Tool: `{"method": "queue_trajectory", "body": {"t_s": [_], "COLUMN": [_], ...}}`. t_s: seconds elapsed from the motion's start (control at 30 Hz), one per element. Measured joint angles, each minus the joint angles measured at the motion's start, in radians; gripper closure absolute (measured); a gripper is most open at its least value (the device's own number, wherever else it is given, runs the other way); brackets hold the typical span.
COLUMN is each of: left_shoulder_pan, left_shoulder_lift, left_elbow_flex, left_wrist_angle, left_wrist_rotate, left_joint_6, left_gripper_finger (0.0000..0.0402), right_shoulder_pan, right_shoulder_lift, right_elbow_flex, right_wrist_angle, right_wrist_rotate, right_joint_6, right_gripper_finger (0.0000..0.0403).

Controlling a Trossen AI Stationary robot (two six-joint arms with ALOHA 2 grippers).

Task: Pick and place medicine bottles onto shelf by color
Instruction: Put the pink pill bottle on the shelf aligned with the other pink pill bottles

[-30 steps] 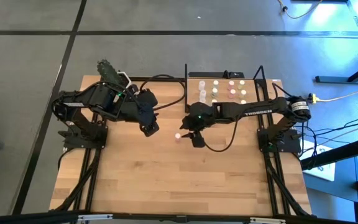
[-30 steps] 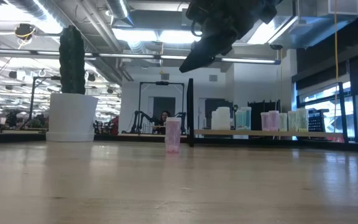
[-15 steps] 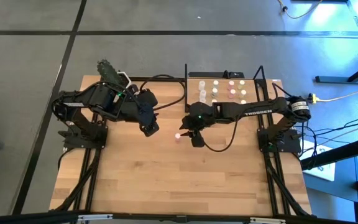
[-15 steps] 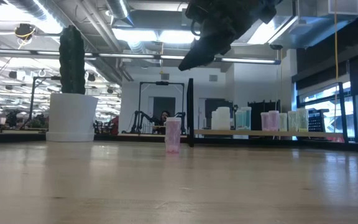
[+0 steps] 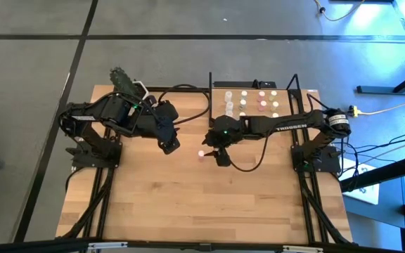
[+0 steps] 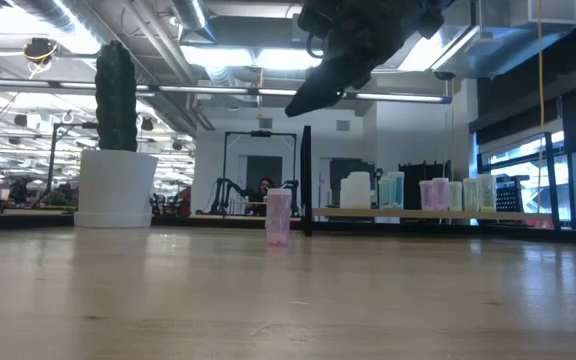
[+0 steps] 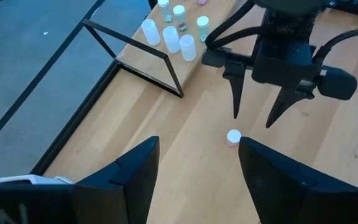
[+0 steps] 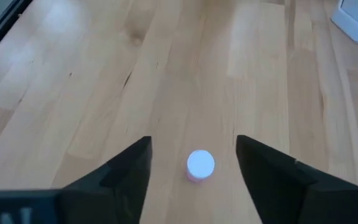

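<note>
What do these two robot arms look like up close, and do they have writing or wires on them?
Both arms are dark, almost black, built of jointed segments. The right arm carries pale lettering along its forearm and a small green light near the wrist. Black cables loop from both arms across the table. The right gripper ends in two thin, pointed black fingers; the left gripper has broader dark, wedge-shaped fingers.

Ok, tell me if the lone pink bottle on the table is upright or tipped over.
Upright. The pink bottle stands on its base on the table in the low view, and from the right wrist its round cap and a bit of its pink body show.
</note>
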Motion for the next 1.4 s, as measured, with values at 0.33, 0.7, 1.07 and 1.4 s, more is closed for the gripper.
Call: {"method": "queue_trajectory", "body": {"t_s": [0.33,0.7,1.07,1.4], "left_shoulder_pan": [0.0,0.0,0.0,0.0], "left_shoulder_lift": [0.0,0.0,0.0,0.0], "left_elbow_flex": [0.0,0.0,0.0,0.0], "left_wrist_angle": [0.0,0.0,0.0,0.0], "left_wrist_rotate": [0.0,0.0,0.0,0.0], "left_joint_6": [0.0,0.007,0.007,0.004], "left_gripper_finger": [0.0188,0.0188,0.0188,0.0188], "right_shoulder_pan": [0.001,0.001,0.001,0.001], "right_shoulder_lift": [0.095,0.188,0.239,0.241], "right_elbow_flex": [0.0,0.0,0.0,0.0], "right_wrist_angle": [0.081,0.084,0.108,0.131], "right_wrist_rotate": [-0.06,-0.028,0.013,0.01], "right_joint_6": [-0.076,-0.197,-0.227,-0.228], "right_gripper_finger": [0.0141,0.0141,0.0141,0.0141]}}
